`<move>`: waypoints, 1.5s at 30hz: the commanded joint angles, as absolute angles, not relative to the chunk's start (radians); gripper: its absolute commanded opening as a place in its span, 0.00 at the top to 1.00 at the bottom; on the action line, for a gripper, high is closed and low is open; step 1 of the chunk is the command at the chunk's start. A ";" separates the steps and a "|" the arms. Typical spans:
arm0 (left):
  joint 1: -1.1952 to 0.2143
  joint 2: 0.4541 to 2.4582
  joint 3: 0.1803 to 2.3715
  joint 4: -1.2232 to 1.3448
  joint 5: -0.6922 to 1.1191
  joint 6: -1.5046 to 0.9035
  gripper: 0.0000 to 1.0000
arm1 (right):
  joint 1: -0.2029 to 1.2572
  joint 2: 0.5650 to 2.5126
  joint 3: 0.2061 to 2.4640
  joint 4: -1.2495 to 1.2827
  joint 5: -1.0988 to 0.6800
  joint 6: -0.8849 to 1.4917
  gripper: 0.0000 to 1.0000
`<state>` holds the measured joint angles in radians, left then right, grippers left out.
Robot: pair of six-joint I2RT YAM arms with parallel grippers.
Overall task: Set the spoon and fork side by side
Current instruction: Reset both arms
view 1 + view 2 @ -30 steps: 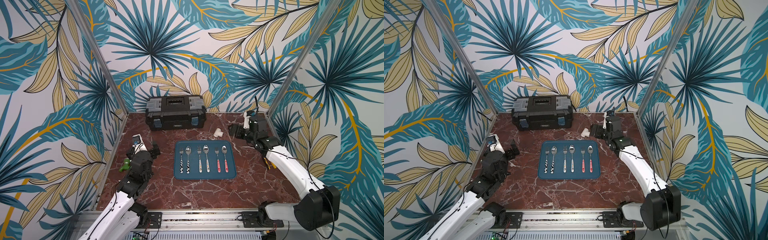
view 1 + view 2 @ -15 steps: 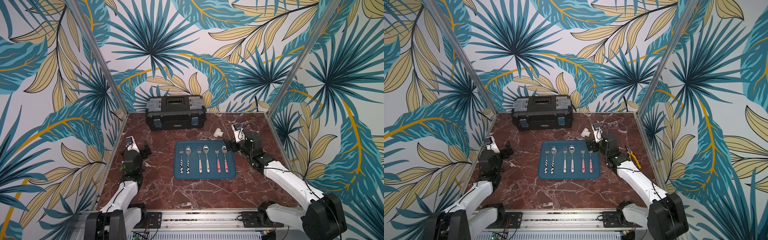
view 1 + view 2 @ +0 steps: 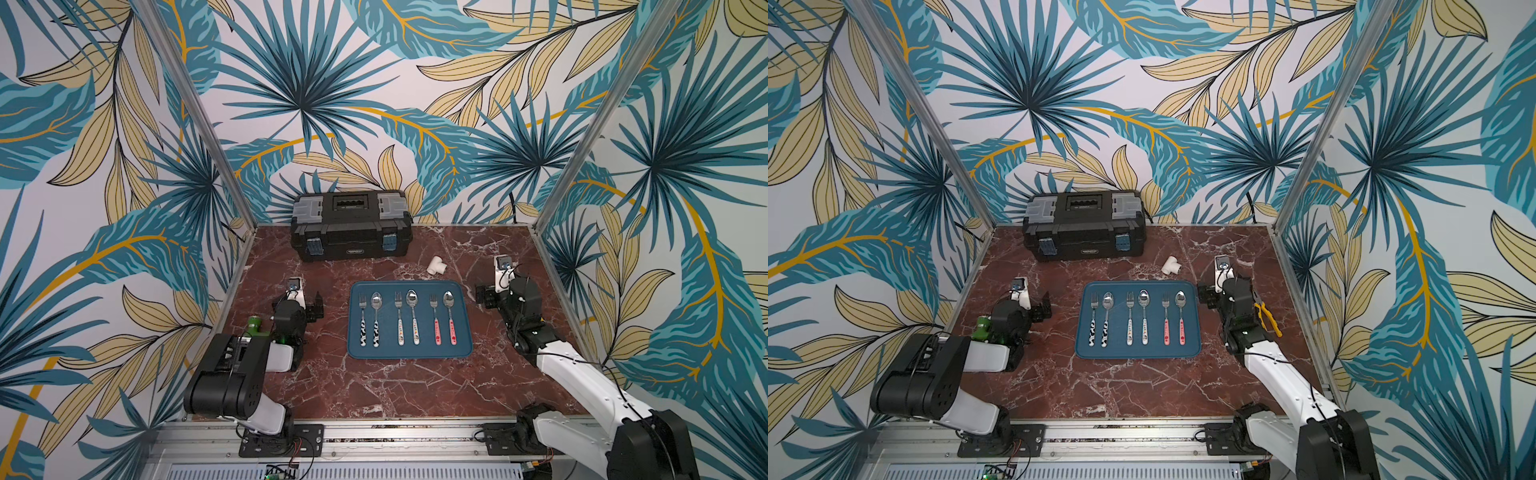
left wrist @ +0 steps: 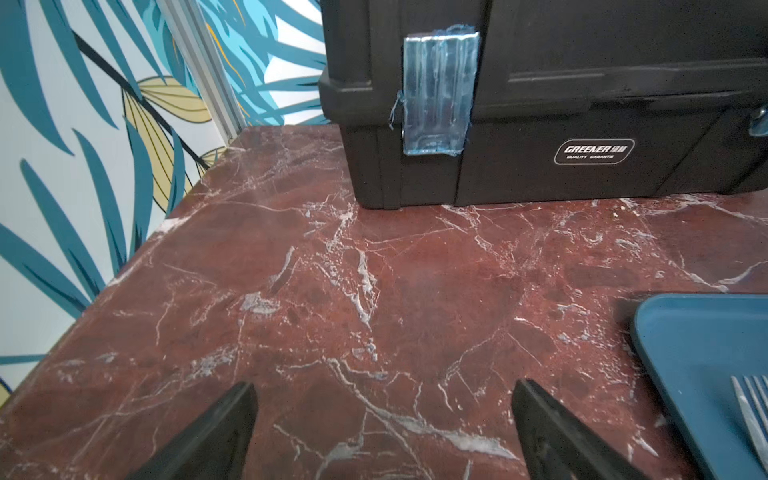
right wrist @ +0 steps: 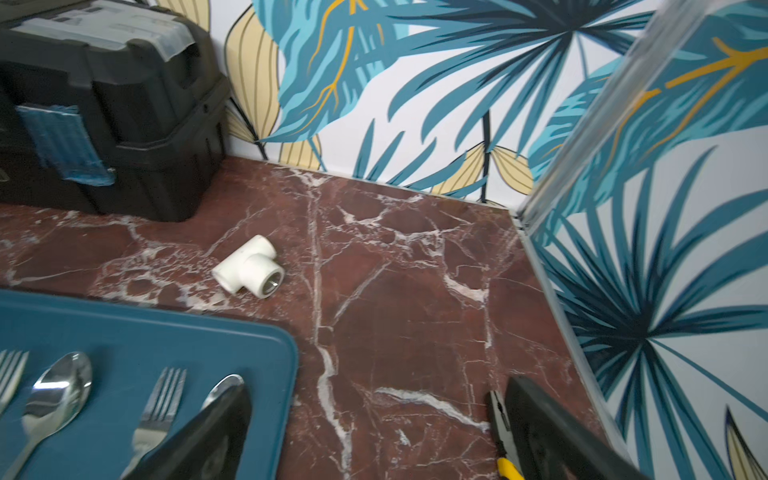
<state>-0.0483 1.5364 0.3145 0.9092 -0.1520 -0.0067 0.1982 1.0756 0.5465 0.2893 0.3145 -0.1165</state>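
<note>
On the blue tray (image 3: 409,352) the red-handled fork (image 3: 436,318) and spoon (image 3: 450,318) lie side by side, parallel, next to two more such pairs. The left end effector (image 4: 382,395) hangs released and empty over the tabletop (image 3: 395,386) left of the tray. The right end effector (image 5: 380,388), also released and empty, sits just off the tray's right edge.

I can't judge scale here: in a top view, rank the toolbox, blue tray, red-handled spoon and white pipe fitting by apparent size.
1. Blue tray and toolbox: about alike; the toolbox sits farther back, so unsure.
2. Red-handled spoon.
3. White pipe fitting.
</note>
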 commanded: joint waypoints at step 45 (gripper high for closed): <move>-0.060 1.519 0.415 0.807 -0.114 0.067 0.00 | 0.034 1.505 0.382 0.898 0.030 -0.027 0.00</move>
<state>-0.0582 1.5333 0.3786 0.8162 -0.1219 0.0566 0.0326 1.5116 0.3759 0.8852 0.0429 -0.0185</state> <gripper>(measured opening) 0.999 0.994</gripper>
